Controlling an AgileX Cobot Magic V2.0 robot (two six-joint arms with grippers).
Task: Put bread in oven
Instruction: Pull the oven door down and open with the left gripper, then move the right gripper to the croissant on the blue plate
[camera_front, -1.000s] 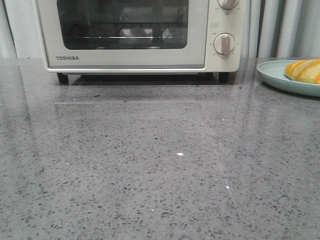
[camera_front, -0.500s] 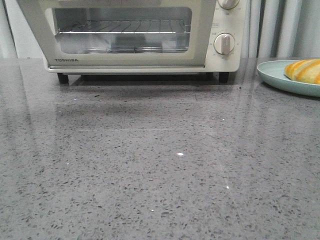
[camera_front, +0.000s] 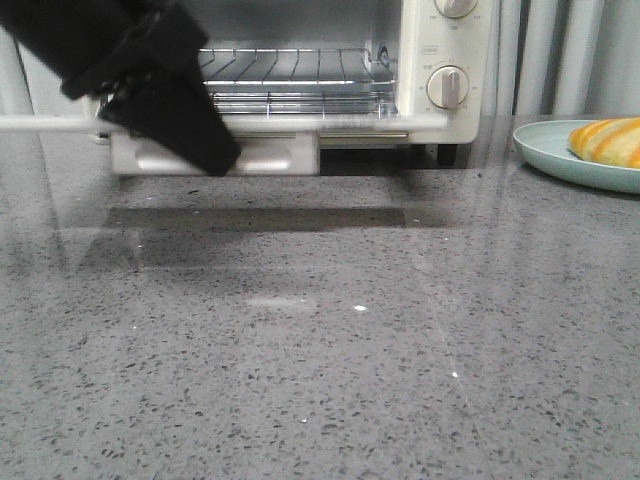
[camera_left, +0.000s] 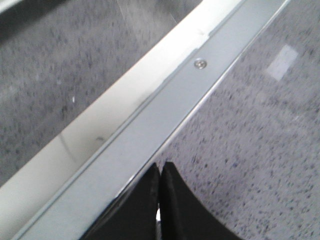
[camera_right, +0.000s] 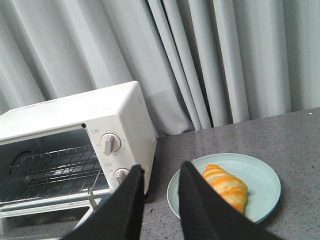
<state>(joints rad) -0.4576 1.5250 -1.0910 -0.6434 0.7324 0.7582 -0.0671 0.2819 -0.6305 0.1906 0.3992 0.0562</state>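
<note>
The cream-white oven (camera_front: 440, 60) stands at the back of the table with its door (camera_front: 330, 122) swung most of the way down and the wire rack (camera_front: 290, 65) showing. My left gripper (camera_front: 215, 155) is shut and empty, its tips at the door's front edge (camera_left: 165, 125), seen close in the left wrist view (camera_left: 160, 167). The bread (camera_front: 608, 140), golden orange with pale stripes, lies on a mint-green plate (camera_front: 545, 150) at the right. My right gripper (camera_right: 161, 170) is open and empty, held back in front of the oven (camera_right: 125, 125) and the plate (camera_right: 260, 185) with the bread (camera_right: 226, 186).
Grey speckled countertop (camera_front: 350, 350). Grey curtains (camera_right: 225, 60) hang behind the oven and the plate. The open door juts out over the table in front of the oven.
The oven door has swung from shut to most of the way open. My left gripper has come down into the front view at the door's front edge.
</note>
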